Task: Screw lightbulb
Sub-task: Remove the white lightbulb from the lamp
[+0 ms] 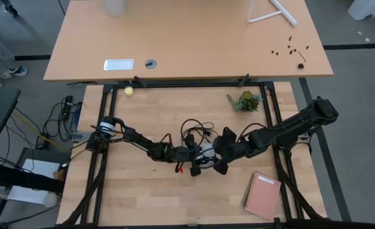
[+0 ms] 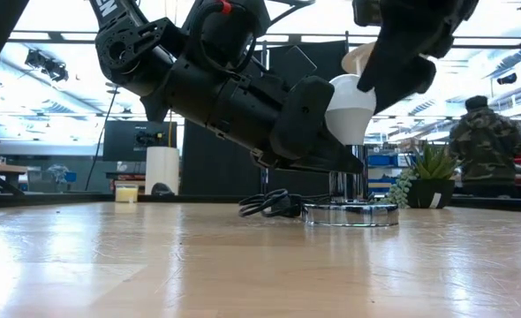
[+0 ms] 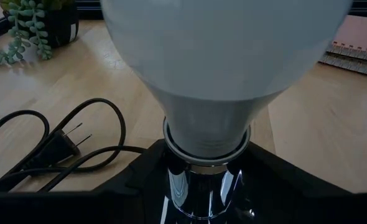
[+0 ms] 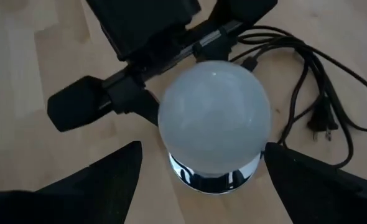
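High view: my left gripper (image 1: 189, 154) and right gripper (image 1: 218, 160) meet at mid-table over the socket disc; the lightbulb is partly visible between them here. A succulent (image 1: 245, 100) and a pink notebook (image 1: 262, 195) lie well apart.

Low view: the lightbulb (image 2: 350, 109) stands upright over the socket disc (image 2: 350, 213), its cord (image 2: 269, 204) coiled just beside.

Left wrist view: my left fingers clasp the chrome socket stem under the bulb's collar, steadying it.

Right wrist view: my right jaws stand wide, one either side of the globe, not touching it.

Judgement: the bulb is light, smooth, slippery and fragile. Take it gently at the widest part of the globe. The left fingers and the plug crowd the base; turning room is tight.
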Available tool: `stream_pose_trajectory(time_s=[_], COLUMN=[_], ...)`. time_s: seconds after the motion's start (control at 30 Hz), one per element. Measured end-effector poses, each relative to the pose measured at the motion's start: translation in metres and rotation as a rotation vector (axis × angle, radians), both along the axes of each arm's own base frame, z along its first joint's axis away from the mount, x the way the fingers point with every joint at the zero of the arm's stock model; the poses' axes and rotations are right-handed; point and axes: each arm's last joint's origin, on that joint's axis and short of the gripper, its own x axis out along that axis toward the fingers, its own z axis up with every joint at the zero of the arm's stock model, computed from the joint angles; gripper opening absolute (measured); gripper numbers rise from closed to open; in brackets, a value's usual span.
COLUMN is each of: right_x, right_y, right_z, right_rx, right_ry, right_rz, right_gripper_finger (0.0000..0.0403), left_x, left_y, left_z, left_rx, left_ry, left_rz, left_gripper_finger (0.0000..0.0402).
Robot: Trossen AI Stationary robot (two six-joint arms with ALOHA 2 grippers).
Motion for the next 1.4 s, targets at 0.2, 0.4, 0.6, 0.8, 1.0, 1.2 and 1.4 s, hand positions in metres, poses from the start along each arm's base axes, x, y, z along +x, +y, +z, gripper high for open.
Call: stream_pose_trajectory(time_s=[0.2, 0.4, 0.6, 0.8, 1.0, 1.2, 1.4], right_x=[0.004, 0.024, 0.051, 0.071, 0.078, 0.078, 0.078], right_y=[0.002, 0.008, 0.000, -0.004, -0.012, -0.026, -0.028], right_z=[0.001, -0.018, -0.002, 0.012, 0.012, 0.011, 0.011], right_rx=[0.015, 0.006, -0.030, -0.027, 0.048, 0.128, 0.138], right_ry=[-0.001, 0.102, 0.231, 0.350, 0.348, 0.373, 0.378], right_rz=[-0.032, -0.055, -0.124, -0.075, -0.079, -0.167, -0.198], right_gripper_finger=[0.0347, 0.0347, 0.0347, 0.0347, 0.0347, 0.0347, 0.0347], left_x=[0.000, 0.000, 0.000, 0.000, 0.000, 0.000, 0.000], left_y=[0.000, 0.000, 0.000, 0.000, 0.000, 0.000, 0.000], left_z=[0.000, 0.000, 0.000, 0.000, -0.001, -0.001, -0.001], left_rx=[0.000, -0.003, -0.003, -0.003, -0.005, -0.022, -0.022], left_ry=[0.000, 0.000, -0.001, 0.000, 0.006, 0.006, 0.008], left_rz=[0.000, 0.001, 0.001, 0.001, 0.002, 0.009, 0.009], left_gripper_finger=[0.0184, 0.0184, 0.0184, 0.0184, 0.0184, 0.0184, 0.0184])
